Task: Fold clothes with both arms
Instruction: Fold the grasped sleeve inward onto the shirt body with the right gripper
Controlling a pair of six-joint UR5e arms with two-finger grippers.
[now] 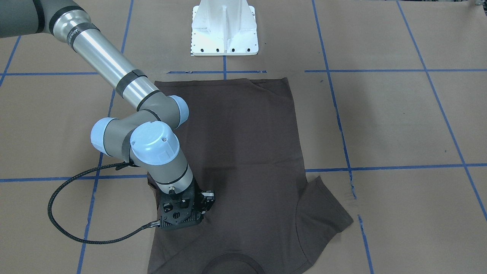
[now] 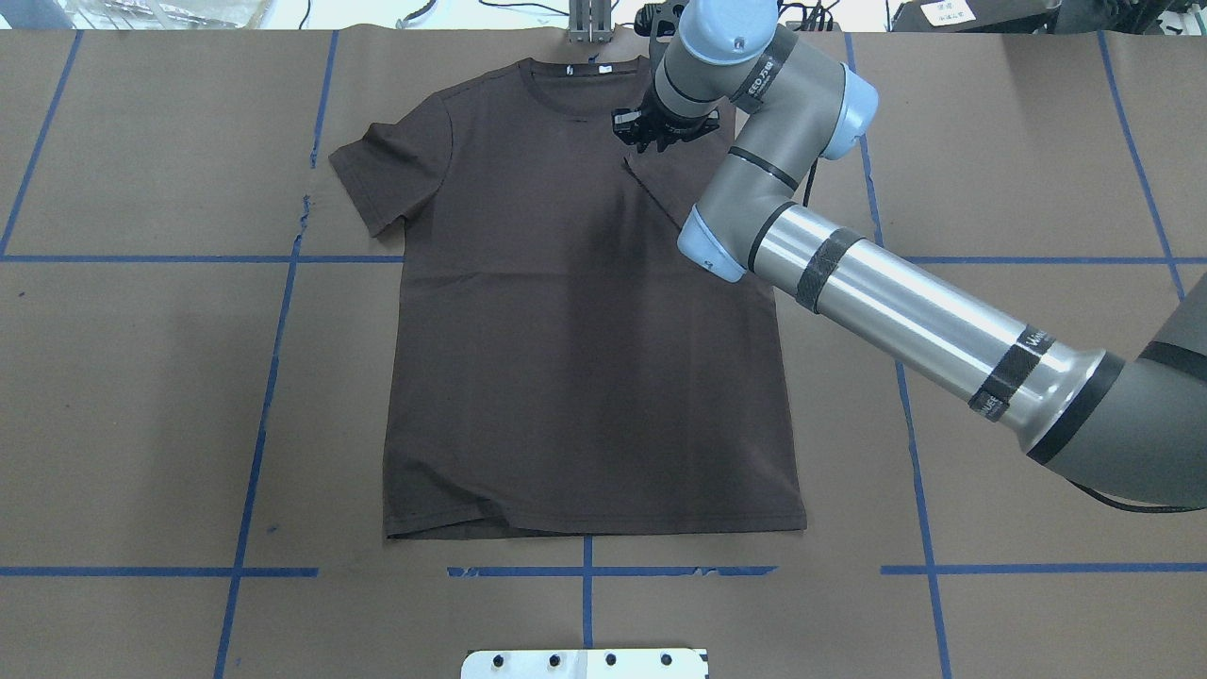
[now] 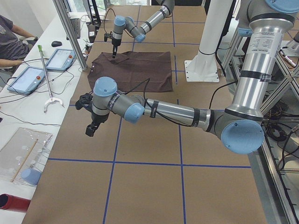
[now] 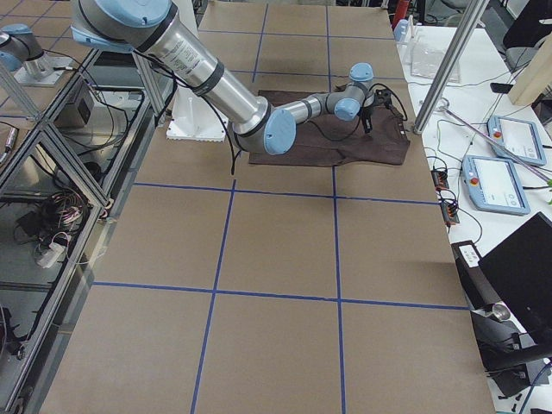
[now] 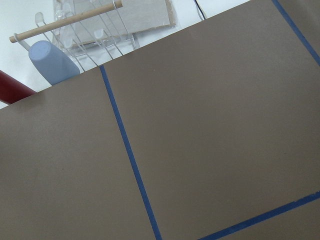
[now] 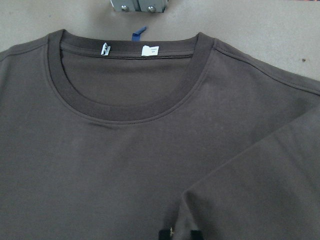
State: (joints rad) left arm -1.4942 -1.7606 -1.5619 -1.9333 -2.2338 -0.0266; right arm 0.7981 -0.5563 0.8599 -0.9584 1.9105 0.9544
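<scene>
The dark brown T-shirt (image 2: 566,330) lies flat on the brown table, collar (image 6: 125,107) at the far edge. One sleeve (image 2: 387,174) is spread out. The other sleeve (image 6: 260,190) is folded in over the chest. My right gripper (image 2: 660,140) points down beside the collar; in the right wrist view its tips (image 6: 180,234) stand close together at that sleeve's hem with cloth between them. My left gripper (image 3: 89,131) hangs over bare table well away from the shirt (image 3: 135,70). I cannot tell whether it is open or shut.
The white pedestal (image 1: 224,30) stands at the shirt's hem side. Blue tape lines grid the table. A side table beyond the collar holds tablets (image 3: 58,58) and cables, with a person (image 3: 9,37) seated there. A blue cup (image 5: 50,62) and clear rack lie past the table edge.
</scene>
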